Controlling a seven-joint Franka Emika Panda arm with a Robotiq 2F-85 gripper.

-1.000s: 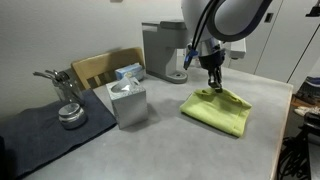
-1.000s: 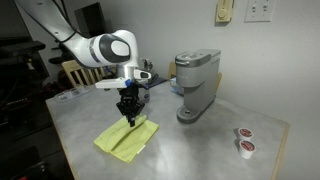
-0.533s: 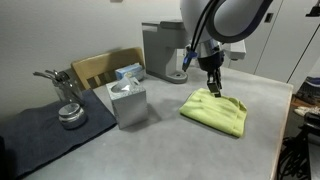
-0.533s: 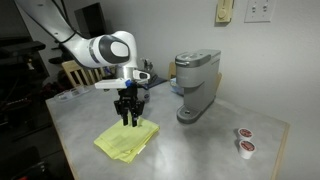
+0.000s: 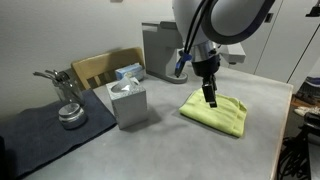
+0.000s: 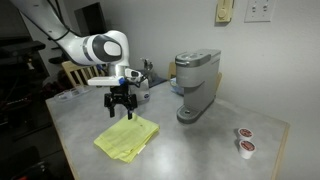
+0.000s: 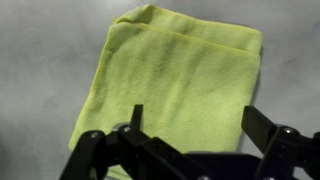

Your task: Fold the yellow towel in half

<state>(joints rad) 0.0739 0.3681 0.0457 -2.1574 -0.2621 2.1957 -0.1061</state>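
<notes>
One flat dark grey mat (image 5: 30, 135) is lying at the left end of the pale grey table (image 5: 150, 155), carrying a shiny round metal dish (image 5: 70, 116). Just right of the mat, a grey rectangular tissue box (image 5: 128, 102) is standing, with a grey plastic coffee machine (image 5: 160, 48) behind it. Further right, the black Robotiq gripper (image 5: 209, 99) is hovering just above the thin lime-yellow towel (image 5: 218, 115), which is lying doubled over on the tabletop; in the wrist view the towel (image 7: 180, 80) is showing a second layer's edge. The jaws are standing wide apart, gripping nothing.
</notes>
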